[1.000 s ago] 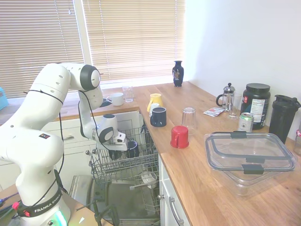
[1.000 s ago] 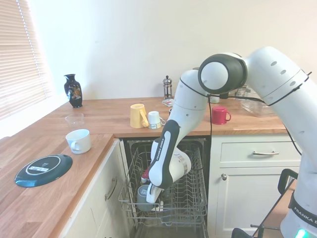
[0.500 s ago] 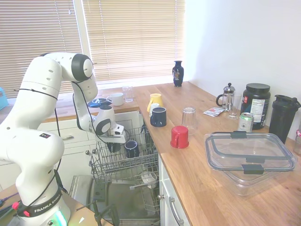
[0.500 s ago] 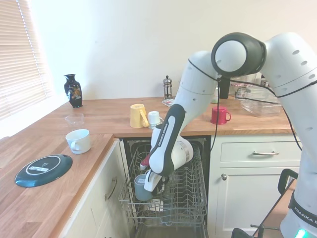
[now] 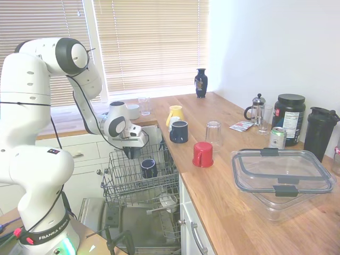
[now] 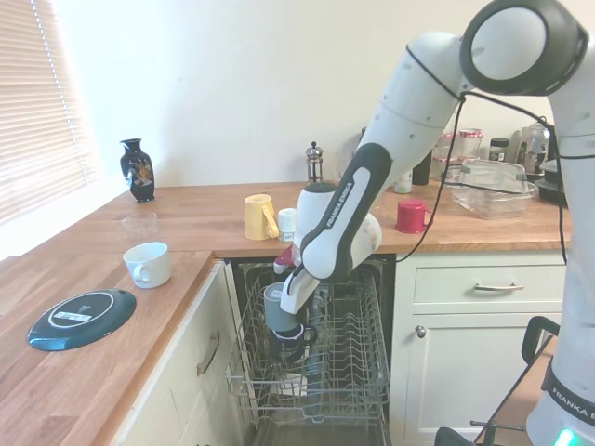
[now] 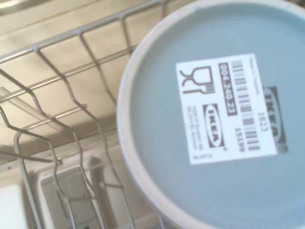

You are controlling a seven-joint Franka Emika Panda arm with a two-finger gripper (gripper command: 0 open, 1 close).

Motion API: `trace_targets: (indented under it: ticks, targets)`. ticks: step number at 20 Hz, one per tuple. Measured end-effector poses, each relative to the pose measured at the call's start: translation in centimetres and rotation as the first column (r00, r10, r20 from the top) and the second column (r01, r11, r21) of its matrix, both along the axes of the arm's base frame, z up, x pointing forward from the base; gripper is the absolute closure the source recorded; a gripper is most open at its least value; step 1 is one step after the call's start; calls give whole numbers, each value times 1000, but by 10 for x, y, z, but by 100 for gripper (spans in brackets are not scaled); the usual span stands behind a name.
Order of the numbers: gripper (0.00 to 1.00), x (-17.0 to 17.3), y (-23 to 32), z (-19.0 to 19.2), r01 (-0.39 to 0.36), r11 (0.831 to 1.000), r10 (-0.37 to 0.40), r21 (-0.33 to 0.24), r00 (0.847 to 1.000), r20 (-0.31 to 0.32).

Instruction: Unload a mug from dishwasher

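The slate grey-blue mug (image 6: 275,309) hangs upside down above the dishwasher's upper wire rack (image 6: 358,367), level with the counter edge. My gripper (image 6: 284,307) is shut on its side. In the wrist view the mug's base (image 7: 157,119) with a white barcode label fills most of the picture, with rack wires (image 7: 57,119) behind it. In the first exterior view my gripper (image 5: 132,151) hovers over the pulled-out rack (image 5: 119,183) and hides most of the mug. A dark navy mug (image 5: 149,168) still sits in the rack just below.
On the counter to the right stand a red cup (image 5: 202,154), a navy mug (image 5: 179,132), a yellow mug (image 5: 175,112), an upturned glass (image 5: 213,135) and a lidded plastic box (image 5: 281,178). A white cup (image 6: 149,264) and a dark plate (image 6: 82,318) lie on the other counter. The dishwasher door (image 5: 125,226) is down.
My gripper has risen out of the rack with the grey-blue mug, from among the rack wires up to about counter height. The navy mug stayed in the rack.
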State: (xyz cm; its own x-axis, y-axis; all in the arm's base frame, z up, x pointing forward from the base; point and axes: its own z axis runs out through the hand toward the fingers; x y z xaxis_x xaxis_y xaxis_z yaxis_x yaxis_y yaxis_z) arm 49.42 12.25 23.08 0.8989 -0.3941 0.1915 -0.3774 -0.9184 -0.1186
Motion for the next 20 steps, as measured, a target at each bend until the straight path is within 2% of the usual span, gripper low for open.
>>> trace_targets:
  ticks: [5,10,14,20]
  targets:
    - [100,-17,-15,40,43,999,-43,-21,999,5]
    - [100,-29,-40,86,120,993,-119,-15,993,11]
    - [100,-34,-57,118,182,983,-182,-7,983,16]
    - [100,-27,-77,132,278,960,-278,26,960,2]
